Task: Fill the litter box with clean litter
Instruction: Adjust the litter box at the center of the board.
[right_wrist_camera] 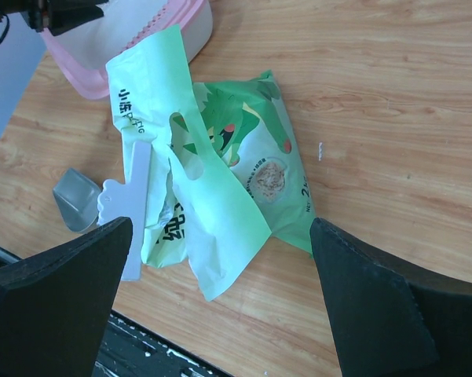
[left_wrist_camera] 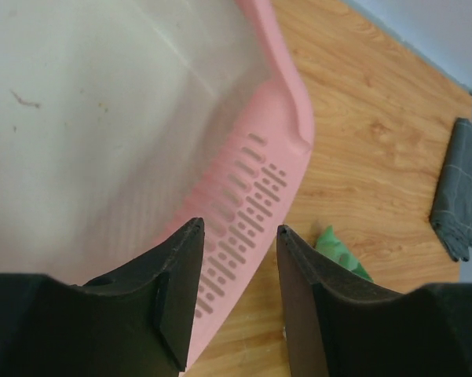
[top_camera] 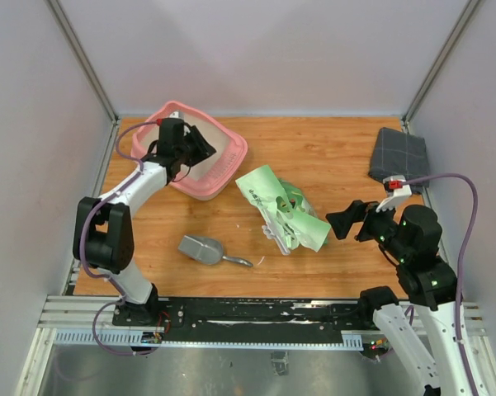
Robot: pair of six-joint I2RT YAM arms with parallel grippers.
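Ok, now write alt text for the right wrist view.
A printed green litter bag lies crumpled on the wooden table, framed between the wide-open fingers of the right gripper. A white clip and a grey metal scoop sit at its left; the pink litter box shows at top left.

Lab enclosure — blank panel walls (top_camera: 272, 49), wooden table (top_camera: 330, 157)

The pink plastic litter box (top_camera: 231, 153) sat far-left on the wooden table (top_camera: 322, 144); green plastic bag (top_camera: 290, 213) at centre, grey metal scoop (top_camera: 201, 249) nearer and left of it, grey folded cloth (top_camera: 399, 154) far-right.
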